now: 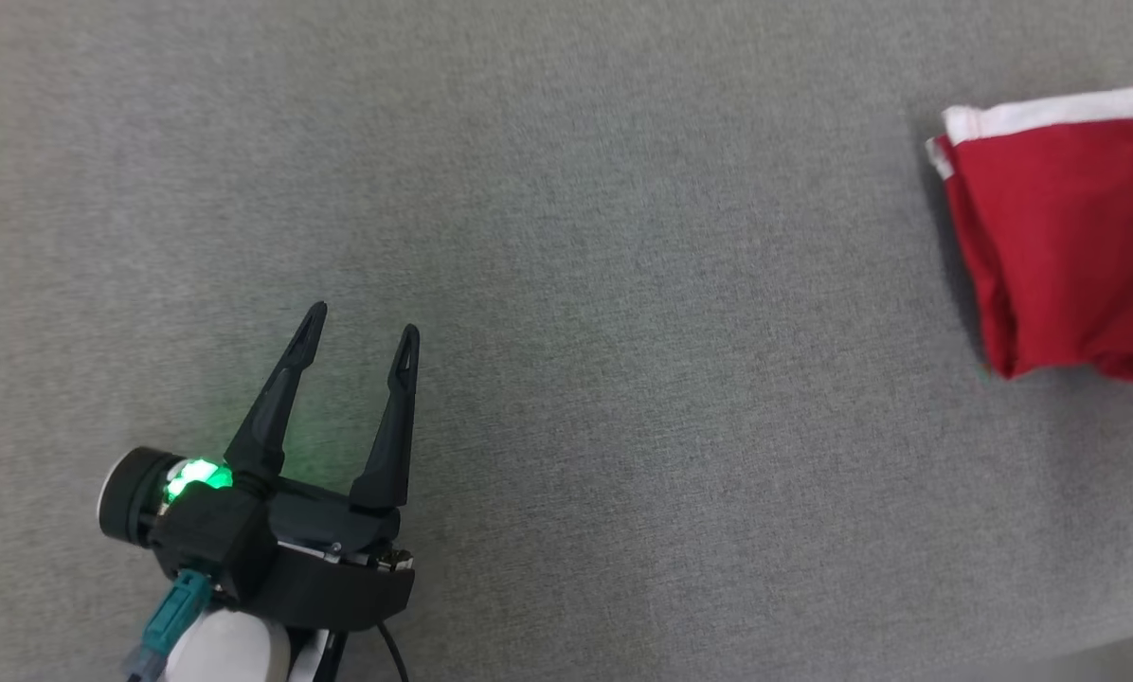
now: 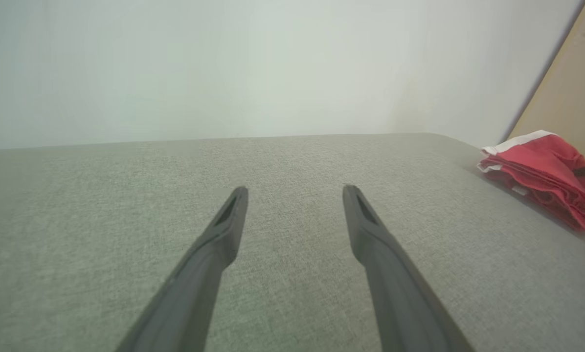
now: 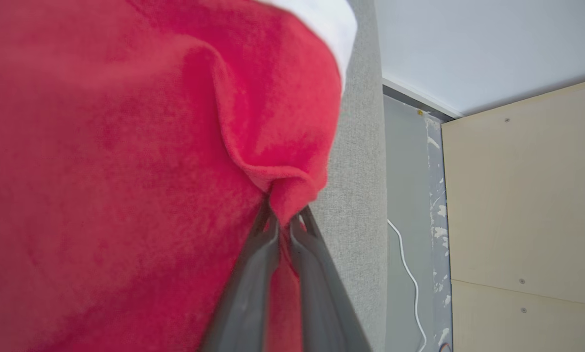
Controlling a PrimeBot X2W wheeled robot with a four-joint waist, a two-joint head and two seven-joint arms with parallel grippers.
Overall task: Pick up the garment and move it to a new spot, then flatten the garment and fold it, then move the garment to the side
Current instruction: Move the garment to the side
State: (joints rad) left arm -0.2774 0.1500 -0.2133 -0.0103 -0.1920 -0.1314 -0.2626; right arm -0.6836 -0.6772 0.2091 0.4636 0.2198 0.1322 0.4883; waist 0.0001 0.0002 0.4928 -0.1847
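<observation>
Garment count: one red garment (image 1: 1059, 237) with one white band (image 1: 1050, 112)
Garment place: it lay on the grey table (image 1: 623, 284), at the far right of my head view, well apart from my left jaws
Left jaws: my two fingers (image 1: 278, 398) stood spread wide, holding nothing
Right jaws: my two fingers (image 3: 253, 283) were nearly closed, pinching one fold of the garment

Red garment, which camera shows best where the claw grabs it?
Right wrist view: the right claw is shut on a fold of the red garment, close up. Head and left wrist views show it bunched at their right edges.
</observation>
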